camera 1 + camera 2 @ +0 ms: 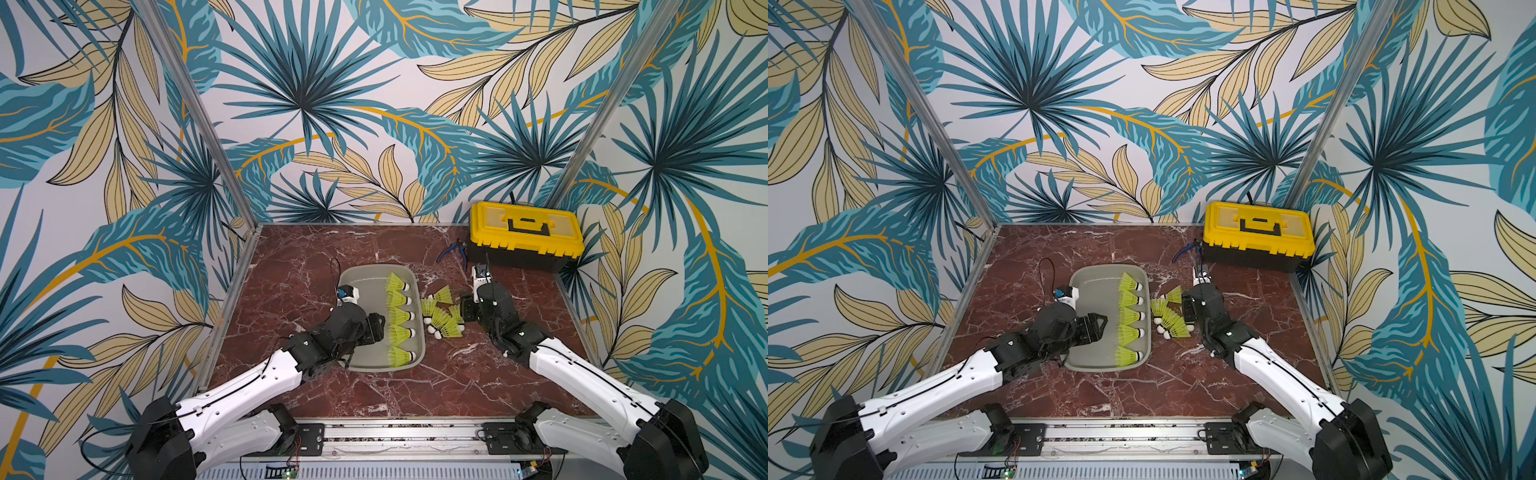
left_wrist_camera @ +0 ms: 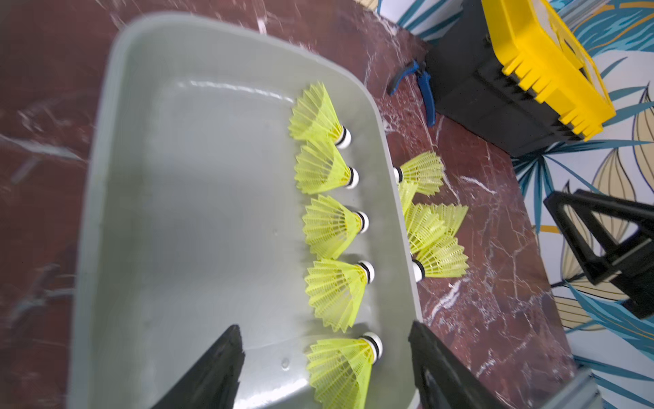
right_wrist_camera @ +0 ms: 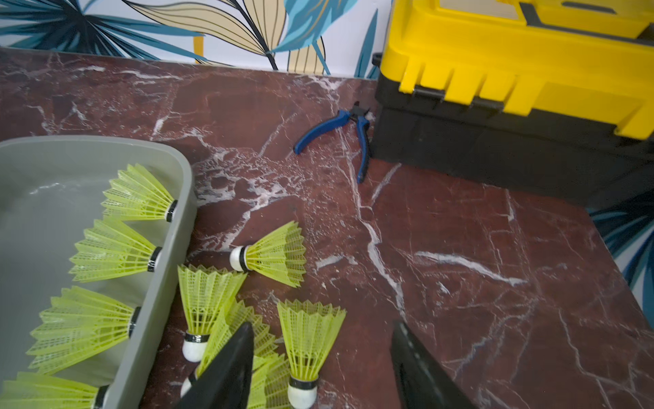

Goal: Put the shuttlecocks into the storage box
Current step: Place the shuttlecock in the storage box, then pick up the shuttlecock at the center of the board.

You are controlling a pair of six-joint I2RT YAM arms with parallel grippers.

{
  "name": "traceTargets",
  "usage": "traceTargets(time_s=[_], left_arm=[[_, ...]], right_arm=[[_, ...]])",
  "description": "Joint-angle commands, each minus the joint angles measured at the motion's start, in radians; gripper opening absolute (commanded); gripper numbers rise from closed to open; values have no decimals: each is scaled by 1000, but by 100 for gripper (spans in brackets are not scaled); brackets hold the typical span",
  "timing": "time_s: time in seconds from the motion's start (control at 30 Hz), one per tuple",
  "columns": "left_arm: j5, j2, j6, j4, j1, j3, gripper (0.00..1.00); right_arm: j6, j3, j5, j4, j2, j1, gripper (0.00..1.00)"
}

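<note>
The storage box (image 1: 361, 282) is a grey shallow tray on the red marble table. Several neon yellow-green shuttlecocks (image 1: 400, 316) lie in a column along its right wall, white tips to the right. My left gripper (image 1: 376, 328) hovers open over the box's near end. The nearest boxed shuttlecock (image 2: 339, 368) lies free well below its spread jaws, touching neither. Several loose shuttlecocks (image 1: 440, 316) are heaped on the table just right of the box. My right gripper (image 3: 323, 325) is open over that heap, with nothing between its jaws.
A yellow-lidded black toolbox (image 1: 525, 235) stands at the back right, with blue-handled pliers (image 1: 451, 251) on the table by its left side. Patterned walls enclose the table on three sides, and an aluminium rail (image 1: 399, 434) runs along the front.
</note>
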Motion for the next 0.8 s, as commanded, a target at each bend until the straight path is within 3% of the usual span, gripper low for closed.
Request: traceTargets(time_s=[0.0,0.37,0.77], left_arm=[[-77,-36,170,-103,48,68,77],[-123,-73,346,-137,120,109,79],[-118,-89,373,-123,132,103,79]], right_arm=[[115,-11,-92,-117,-43,-35,62],[212,-68,-264,-222,-53,-99,64],[222,-53,-329,-186,151,-124,49]])
